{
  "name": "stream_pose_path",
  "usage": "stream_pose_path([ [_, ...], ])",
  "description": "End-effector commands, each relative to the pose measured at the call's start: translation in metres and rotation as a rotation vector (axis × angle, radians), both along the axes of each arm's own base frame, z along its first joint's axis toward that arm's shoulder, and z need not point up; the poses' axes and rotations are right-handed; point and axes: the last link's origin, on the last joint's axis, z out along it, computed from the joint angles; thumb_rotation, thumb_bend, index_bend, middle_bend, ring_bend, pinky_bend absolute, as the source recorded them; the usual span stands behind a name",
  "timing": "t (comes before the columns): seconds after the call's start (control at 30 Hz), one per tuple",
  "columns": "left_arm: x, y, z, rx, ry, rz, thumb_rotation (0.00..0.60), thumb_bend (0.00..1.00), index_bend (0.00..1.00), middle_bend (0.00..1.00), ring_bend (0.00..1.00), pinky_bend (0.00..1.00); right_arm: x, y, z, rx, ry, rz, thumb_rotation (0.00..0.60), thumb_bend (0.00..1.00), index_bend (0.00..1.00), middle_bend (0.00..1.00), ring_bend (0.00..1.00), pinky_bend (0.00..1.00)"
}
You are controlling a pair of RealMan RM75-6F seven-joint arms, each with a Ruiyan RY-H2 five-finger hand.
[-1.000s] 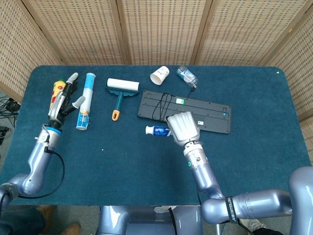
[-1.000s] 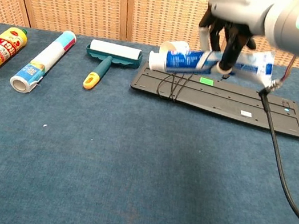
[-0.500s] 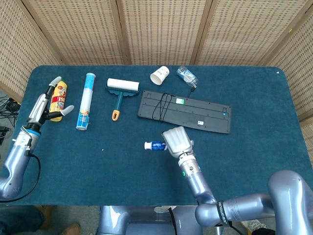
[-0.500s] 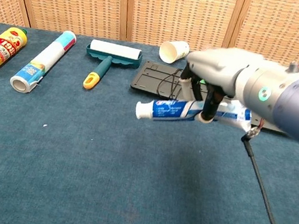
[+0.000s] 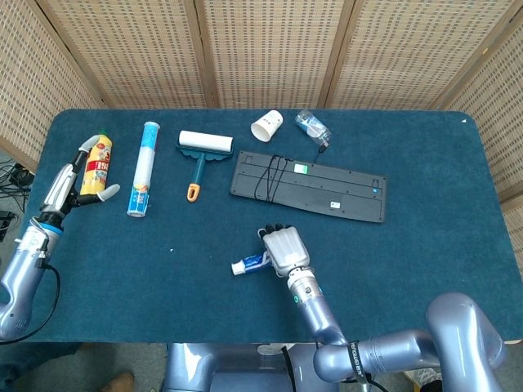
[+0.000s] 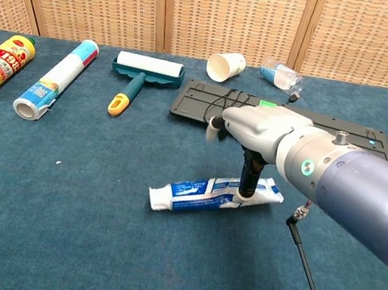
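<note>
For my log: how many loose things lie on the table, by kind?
Toothpaste tube: 1
Yellow bottle: 1
Clear bottle: 1
Paper roll: 1
Lint roller: 1
Paper cup: 1
Keyboard: 1
Total: 7

My table (image 5: 425, 245), blue cloth: toothpaste (image 6: 212, 192), keyboard (image 5: 307, 185), lint roller (image 5: 202, 155), paper cup (image 5: 266, 125), plastic bottle (image 5: 313, 126), yellow bottle (image 5: 96, 162), wrapped tube (image 5: 143, 168).
</note>
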Motion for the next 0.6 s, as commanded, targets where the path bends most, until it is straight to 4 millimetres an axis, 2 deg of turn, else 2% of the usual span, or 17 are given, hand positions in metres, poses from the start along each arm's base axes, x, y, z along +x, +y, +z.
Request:
stream_pose_path([
  [0.03,-0.003,-0.002,0.002,0.006,0.008,0.002,0.315,0.00,0.00,0.00,0.00,0.00,0.000,-0.001,0.008,-0.009,-0.030,0.003,0.600,0.00,0.04,0.09,0.04,0.22],
  [0.2,-0.007,-0.009,0.010,0.039,0.038,-0.018,0.315,0.00,0.00,0.00,0.00,0.00,-0.004,-0.002,0.041,-0.090,-0.074,0.069,0.600,0.00,0.03,0.08,0.01,0.15],
  [0.33,-0.013,-0.022,0.018,0.084,0.084,-0.042,0.357,0.00,0.00,0.00,0.00,0.00,-0.025,-0.001,0.078,-0.162,-0.118,0.122,0.600,0.00,0.03,0.07,0.00,0.08],
  [0.47,-0.023,-0.045,0.024,0.127,0.165,-0.044,0.416,0.00,0.00,0.00,0.00,0.00,-0.068,0.000,0.116,-0.224,-0.146,0.201,0.600,0.00,0.03,0.07,0.00,0.03],
  [0.6,-0.034,-0.072,0.026,0.155,0.270,-0.037,0.510,0.00,0.00,0.00,0.00,0.00,-0.115,0.002,0.146,-0.264,-0.147,0.280,0.600,0.00,0.03,0.07,0.00,0.02],
])
